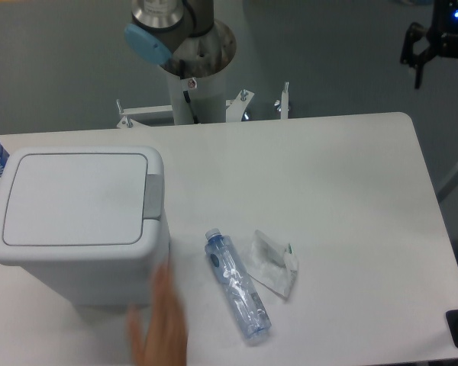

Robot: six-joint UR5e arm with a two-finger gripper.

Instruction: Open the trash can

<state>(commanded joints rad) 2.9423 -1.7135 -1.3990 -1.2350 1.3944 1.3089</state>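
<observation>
With its lid lying closed, the large white plastic rectangular trash can (76, 221) is awaiting a downward press on its grey push-button tab (153, 197), the gripper (426, 47) hanging far off, jaws wide open.

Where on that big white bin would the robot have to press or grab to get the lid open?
Probably the grey push-button tab, midway along the right edge of the lid on the trash can. It faces up, so coming straight down from above suits it. The lid lies flat and closed, offering no lip to pinch.
</observation>
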